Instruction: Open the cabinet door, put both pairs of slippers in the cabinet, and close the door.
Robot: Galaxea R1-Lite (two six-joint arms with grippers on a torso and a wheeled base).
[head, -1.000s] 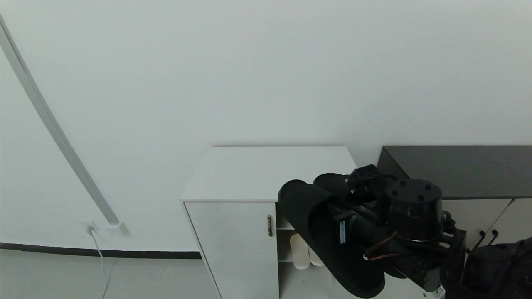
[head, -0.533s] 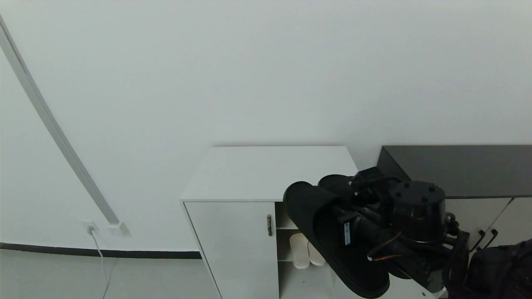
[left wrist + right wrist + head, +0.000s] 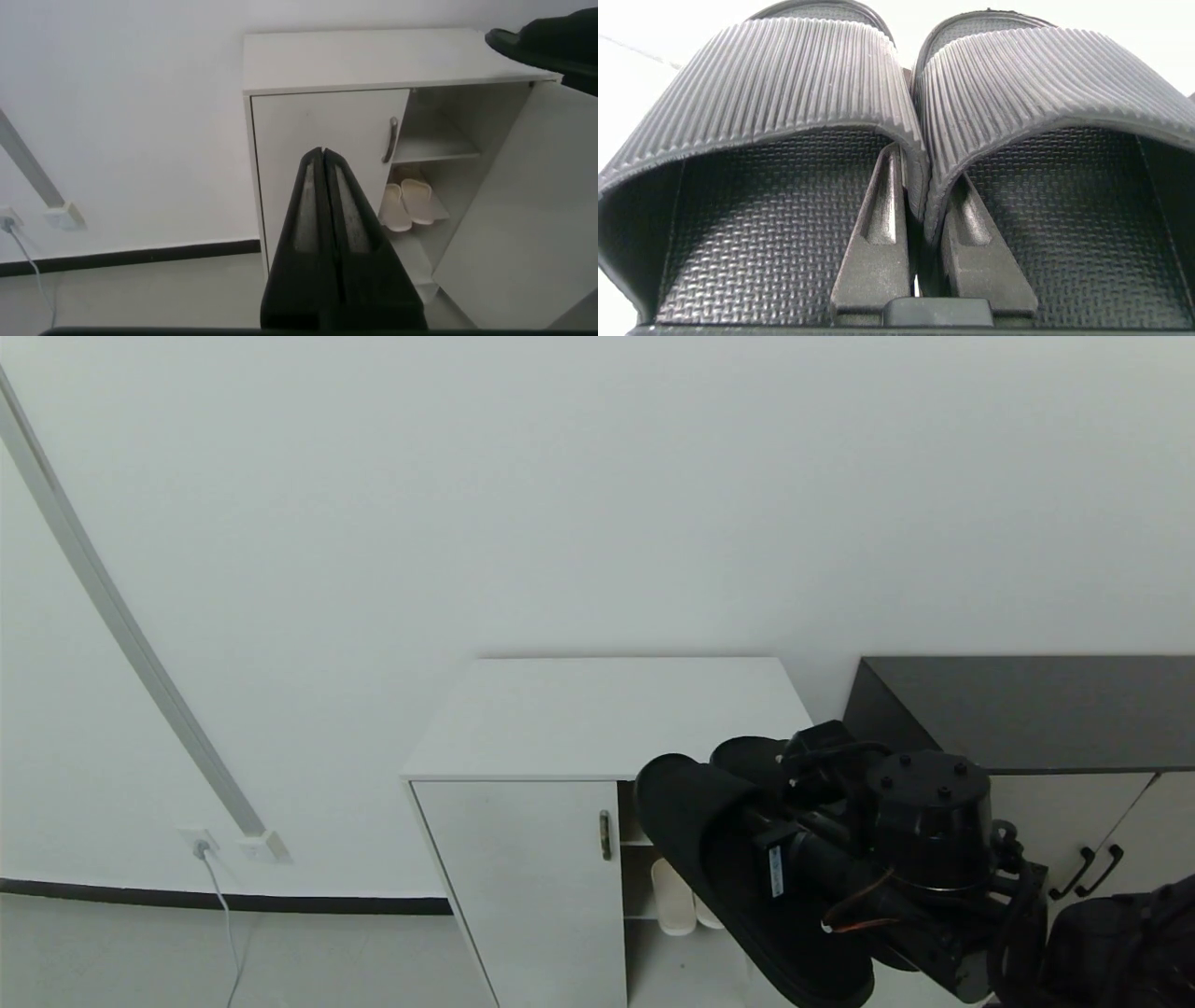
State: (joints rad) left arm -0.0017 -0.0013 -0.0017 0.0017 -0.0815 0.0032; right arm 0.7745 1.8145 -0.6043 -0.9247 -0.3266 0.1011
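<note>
two black slippers (image 3: 695, 807) clamped in right end effector (image 3: 922, 191) near cabinet (image 3: 560, 719).

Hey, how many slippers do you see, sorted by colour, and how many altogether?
Black slippers: 2
White slippers, on a shelf inside the cabinet: 2
Total: 4
</note>
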